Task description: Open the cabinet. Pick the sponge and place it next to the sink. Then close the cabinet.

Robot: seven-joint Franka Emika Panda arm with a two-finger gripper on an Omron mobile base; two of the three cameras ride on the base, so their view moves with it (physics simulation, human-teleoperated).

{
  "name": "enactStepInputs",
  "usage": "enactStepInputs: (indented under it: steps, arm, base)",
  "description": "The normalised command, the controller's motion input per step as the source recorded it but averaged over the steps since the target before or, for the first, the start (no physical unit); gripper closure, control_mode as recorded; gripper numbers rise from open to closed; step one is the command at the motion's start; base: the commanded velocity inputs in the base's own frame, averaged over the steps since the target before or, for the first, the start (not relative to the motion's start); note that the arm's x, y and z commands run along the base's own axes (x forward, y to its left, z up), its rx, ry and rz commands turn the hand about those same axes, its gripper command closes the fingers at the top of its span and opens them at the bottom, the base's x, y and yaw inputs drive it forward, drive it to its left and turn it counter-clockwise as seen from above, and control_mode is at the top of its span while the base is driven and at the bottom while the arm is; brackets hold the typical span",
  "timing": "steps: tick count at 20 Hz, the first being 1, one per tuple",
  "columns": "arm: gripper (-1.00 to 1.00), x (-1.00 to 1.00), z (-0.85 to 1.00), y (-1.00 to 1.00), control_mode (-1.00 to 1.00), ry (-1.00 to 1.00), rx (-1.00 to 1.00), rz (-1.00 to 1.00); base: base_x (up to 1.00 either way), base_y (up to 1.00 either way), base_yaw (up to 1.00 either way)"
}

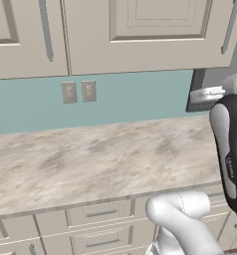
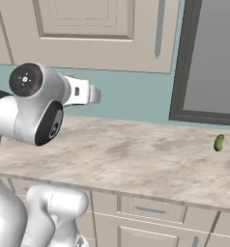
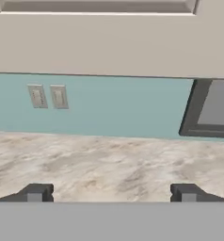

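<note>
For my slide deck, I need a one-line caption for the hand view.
Open gripper hovers over the marble counter, facing the teal backsplash below the shut cabinet.

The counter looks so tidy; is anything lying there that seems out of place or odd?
One thing: a small green pickle-like thing lies alone on the marble counter, below the dark framed window. Nothing looks spilled or damaged, and the cabinet door is shut.

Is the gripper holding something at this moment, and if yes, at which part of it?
Nothing is held. In the hand view the gripper is open, its fingertips wide apart, with bare countertop between them.
</note>
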Motion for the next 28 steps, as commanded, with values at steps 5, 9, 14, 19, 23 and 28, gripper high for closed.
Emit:
enactStepInputs:
  steps: [5,9,14,19,23,28]
  arm:
    - [-1.0,-0.39,0.7,-0.43,-1.0,-0.16,0.0,-0.13]
    - [-1.0,-0.21,0.59,-0.42,-1.0,-0.02,0.0,-0.27]
    - [-1.0,-0.04,0.28,-0.57,-1.0,0.0,0.0,-0.31]
    - [-1.0,-0.01,0.18,-0.39,-1.0,-0.12,0.02,-0.14]
    - [-1.0,0.0,0.05,-0.08,-1.0,-0.23,0.02,0.0]
    - [-1.0,0.0,0.27,-0.05,-1.0,-0.07,0.02,0.06]
  base:
    - [0.0,0.0,0.0]
    - [0.0,0.0,0.0]
    - [0.0,0.0,0.0]
    - [0.0,0.0,0.0]
    - [0.0,0.0,0.0]
    - [0.0,0.0,0.0]
